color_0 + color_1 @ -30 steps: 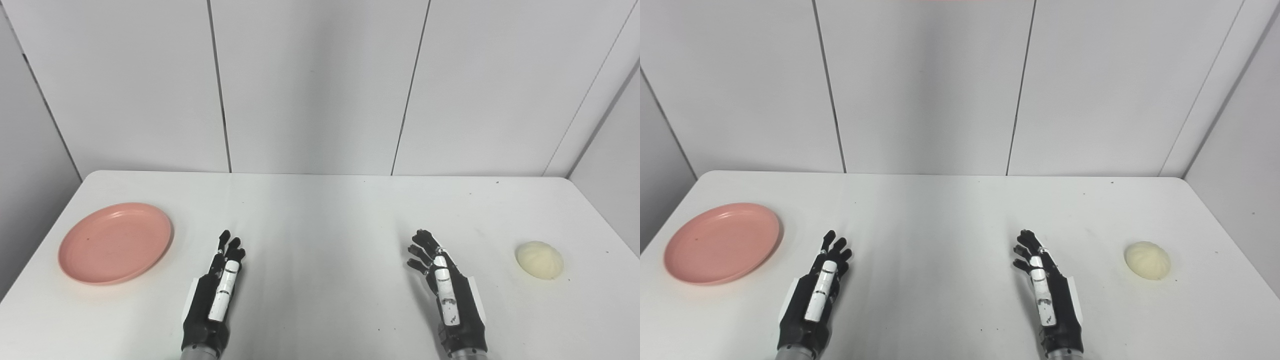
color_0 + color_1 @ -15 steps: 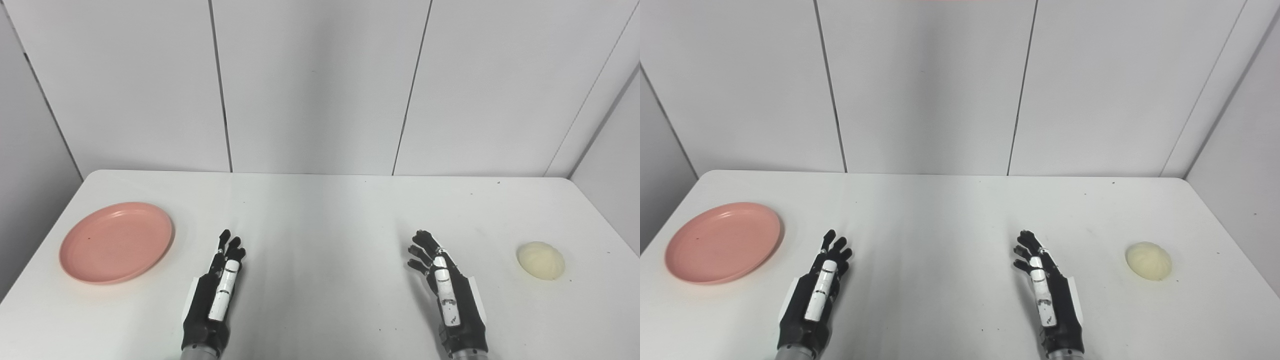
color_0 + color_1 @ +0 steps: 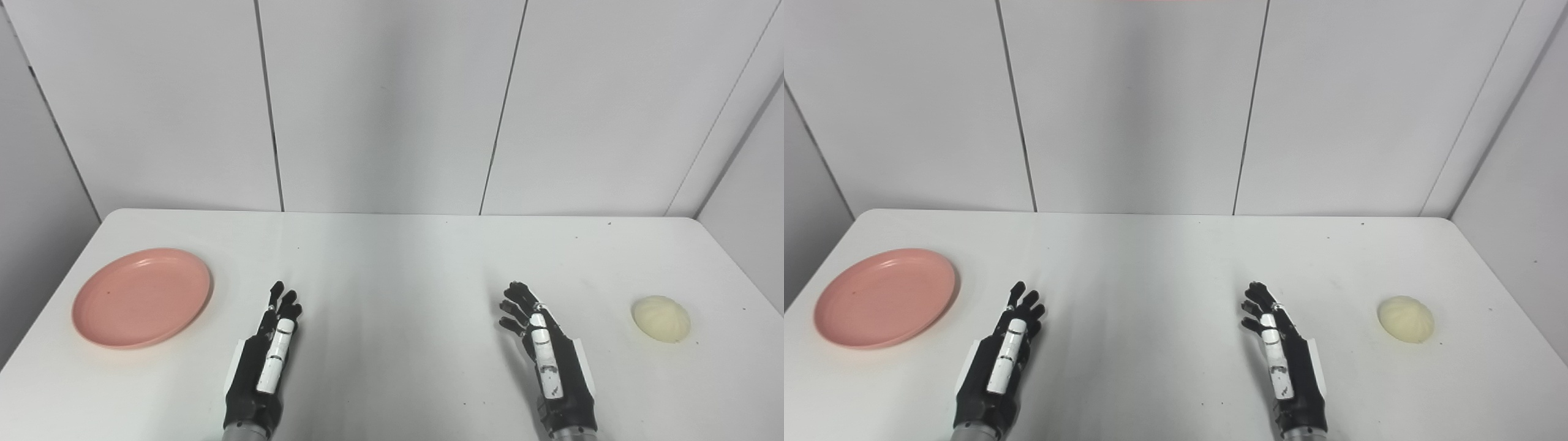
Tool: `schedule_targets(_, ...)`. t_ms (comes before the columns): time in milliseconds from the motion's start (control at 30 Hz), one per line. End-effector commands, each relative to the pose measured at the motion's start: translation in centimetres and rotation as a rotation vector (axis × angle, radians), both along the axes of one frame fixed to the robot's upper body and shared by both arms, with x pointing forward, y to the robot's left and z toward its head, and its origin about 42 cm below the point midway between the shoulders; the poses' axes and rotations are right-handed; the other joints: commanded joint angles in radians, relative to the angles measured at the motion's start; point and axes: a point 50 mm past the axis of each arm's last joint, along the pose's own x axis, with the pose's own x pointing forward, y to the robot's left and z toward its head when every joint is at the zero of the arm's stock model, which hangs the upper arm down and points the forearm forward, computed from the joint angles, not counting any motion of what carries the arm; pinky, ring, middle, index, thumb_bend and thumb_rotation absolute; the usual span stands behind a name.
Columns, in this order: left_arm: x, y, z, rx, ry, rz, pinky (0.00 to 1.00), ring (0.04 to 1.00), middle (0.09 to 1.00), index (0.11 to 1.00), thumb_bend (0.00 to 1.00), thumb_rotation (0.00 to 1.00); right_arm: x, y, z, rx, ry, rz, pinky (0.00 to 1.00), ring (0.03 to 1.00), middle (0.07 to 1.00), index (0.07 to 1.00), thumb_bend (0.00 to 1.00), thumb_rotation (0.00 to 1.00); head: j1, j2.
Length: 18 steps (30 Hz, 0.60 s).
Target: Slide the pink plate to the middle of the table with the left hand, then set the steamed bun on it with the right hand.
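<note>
Plate (image 3: 142, 297) far left, bun (image 3: 661, 318) far right, middle of the table (image 3: 392, 257) bare. Left hand (image 3: 263, 361) and right hand (image 3: 545, 355) rest near, fingers spread, empty; each waits on its own side.

White table (image 3: 1164, 257) against a grey panelled wall (image 3: 1133, 104), pink plate (image 3: 885, 297) near its left edge, steamed bun (image 3: 1405, 319) near its right edge, left hand (image 3: 995, 367) and right hand (image 3: 1285, 364) between them at the near edge, both empty with fingers extended, touching neither.
</note>
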Motion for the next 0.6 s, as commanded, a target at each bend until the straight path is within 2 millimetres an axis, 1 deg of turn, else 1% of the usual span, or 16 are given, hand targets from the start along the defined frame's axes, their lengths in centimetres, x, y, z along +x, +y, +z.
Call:
schedule_targets(0, 0.5, -0.8, 1.0, 0.004, -0.066, -0.01, 1.0, 0.97, 0.985, 1.0, 0.55, 0.84, -0.8, -0.9, -1.8, 0.007, 0.032, -0.002, 0.81, 0.839, 0.857, 0.84, 0.62, 0.96, 0.024, -0.009)
schedule_targets(33, 0.6, -1.1, 0.9, 0.006, -0.066, -0.01, 1.0, 0.971, 0.986, 1.0, 0.55, 0.84, -0.7, -1.2, -2.0, 0.008, 0.033, -0.001, 0.82, 0.843, 0.86, 0.846, 0.62, 0.96, 0.046, -0.017)
schedule_targets(200, 0.8, -2.1, 0.2, 0.009, -0.072, -0.006, 1.0, 0.976, 0.996, 1.0, 0.57, 0.84, -0.6, -2.2, -2.6, 0.017, 0.039, 0.003, 0.84, 0.855, 0.869, 0.853, 0.62, 0.97, 0.081, -0.032)
schedule_targets(233, 0.8, -2.3, 0.0, 0.013, -0.072, -0.003, 1.0, 0.976, 0.996, 1.0, 0.58, 0.84, -0.5, -2.5, -2.7, 0.025, 0.042, 0.004, 0.84, 0.854, 0.869, 0.852, 0.62, 0.96, 0.101, -0.041)
schedule_targets(333, 0.9, -2.8, -0.2, 0.019, -0.072, 0.002, 1.0, 0.965, 0.994, 1.0, 0.57, 0.85, -0.4, -3.0, -3.0, 0.037, 0.045, 0.005, 0.85, 0.857, 0.869, 0.858, 0.64, 0.95, 0.113, -0.05)
schedule_targets(367, 0.9, -3.0, -0.3, 0.02, -0.071, 0.002, 1.0, 0.965, 0.996, 1.0, 0.56, 0.86, -0.4, -3.2, -3.1, 0.036, 0.046, 0.008, 0.85, 0.856, 0.866, 0.857, 0.64, 0.95, 0.124, -0.062)
schedule_targets(467, 0.9, -3.3, -0.7, 0.026, -0.069, 0.003, 1.0, 0.967, 1.0, 1.0, 0.56, 0.87, -0.3, -3.5, -3.4, 0.035, 0.05, 0.012, 0.87, 0.873, 0.883, 0.865, 0.64, 0.96, 0.132, -0.079)
schedule_targets(567, 1.0, -3.4, -0.9, 0.034, -0.07, 0.003, 0.99, 0.965, 1.0, 1.0, 0.57, 0.87, -0.2, -3.6, -3.6, 0.036, 0.048, 0.012, 0.87, 0.868, 0.873, 0.852, 0.64, 0.95, 0.134, -0.088)
